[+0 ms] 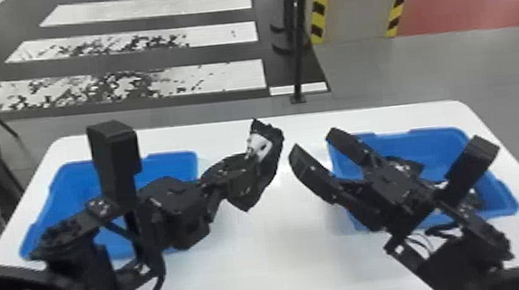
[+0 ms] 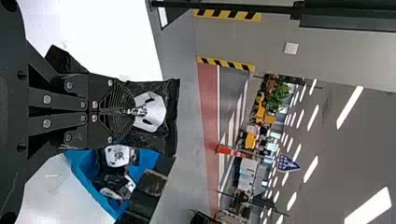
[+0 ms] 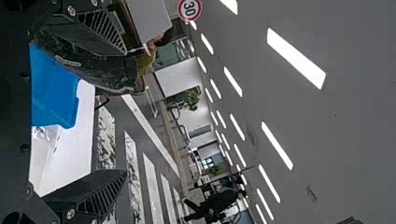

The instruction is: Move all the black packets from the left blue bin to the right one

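Black packet (image 1: 274,154) with a white patch, raised between the two bins above the desk (image 1: 282,254): it is out of the left blue bin (image 1: 171,160) but has yet to land in the right blue bin (image 1: 435,135). The left tool (image 1: 246,161) is closed on it. Close by, the right tool (image 1: 313,141) faces the packet with its fingers spread wide, holding nothing, so a handover looks likely before the drop.

Some of the work appears done, since the left wrist view shows other packets (image 2: 116,156) lying in the right bin. How many remain in the left bin I cannot tell, because the left arm covers much of it. At the least, this packet needs passing across and releasing; I judge the job well along, though unfinished.
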### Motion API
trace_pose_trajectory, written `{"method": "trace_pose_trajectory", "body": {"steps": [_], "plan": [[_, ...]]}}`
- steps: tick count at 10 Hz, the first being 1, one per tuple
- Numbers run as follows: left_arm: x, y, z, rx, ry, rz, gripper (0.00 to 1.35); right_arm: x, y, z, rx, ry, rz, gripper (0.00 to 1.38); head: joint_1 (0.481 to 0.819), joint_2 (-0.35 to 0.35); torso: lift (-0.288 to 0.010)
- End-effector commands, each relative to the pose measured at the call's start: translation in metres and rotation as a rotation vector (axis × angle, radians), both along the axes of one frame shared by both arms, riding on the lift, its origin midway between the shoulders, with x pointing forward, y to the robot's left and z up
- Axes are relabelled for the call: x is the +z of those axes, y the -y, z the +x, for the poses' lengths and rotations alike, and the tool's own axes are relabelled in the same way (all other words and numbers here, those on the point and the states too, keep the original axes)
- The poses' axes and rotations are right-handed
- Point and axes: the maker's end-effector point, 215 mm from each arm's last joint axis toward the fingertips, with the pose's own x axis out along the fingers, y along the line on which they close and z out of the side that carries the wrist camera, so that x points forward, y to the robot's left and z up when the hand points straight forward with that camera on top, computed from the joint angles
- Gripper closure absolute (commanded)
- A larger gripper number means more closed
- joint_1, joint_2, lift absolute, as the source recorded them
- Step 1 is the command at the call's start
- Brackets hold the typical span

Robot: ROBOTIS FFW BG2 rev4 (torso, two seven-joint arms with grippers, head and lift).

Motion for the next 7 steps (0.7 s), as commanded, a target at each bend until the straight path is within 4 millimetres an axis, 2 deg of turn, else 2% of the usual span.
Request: {"method": "trace_pose_trajectory", "body": {"steps": [1, 2, 3, 4, 5, 7], "plan": [[0.002, 0.013, -0.002, -0.029, -0.002, -0.011, 1.20, 0.001, -0.016, 0.001, 0.036, -0.014, 0.027, 0.12, 0.695, -0.014, -0.140], [-0.001, 0.020, -0.003, -0.046, -0.012, -0.017, 1.20, 0.002, -0.020, 0.000, 0.045, -0.011, 0.031, 0.12, 0.695, -0.012, -0.140], [-0.004, 0.027, -0.005, -0.063, -0.025, -0.027, 1.20, 0.005, -0.025, 0.000, 0.053, -0.006, 0.032, 0.18, 0.695, -0.011, -0.140], [-0.007, 0.031, -0.006, -0.074, -0.034, -0.032, 1.20, 0.001, -0.027, 0.001, 0.062, -0.025, 0.035, 0.63, 0.695, -0.014, -0.140], [-0.007, 0.031, -0.006, -0.074, -0.035, -0.035, 1.20, -0.002, -0.026, 0.003, 0.058, -0.032, 0.037, 1.22, 0.695, -0.016, -0.140], [-0.005, 0.027, -0.004, -0.065, -0.026, -0.037, 1.20, -0.003, -0.028, 0.002, 0.060, -0.034, 0.042, 1.28, 0.695, -0.018, -0.140]]}}
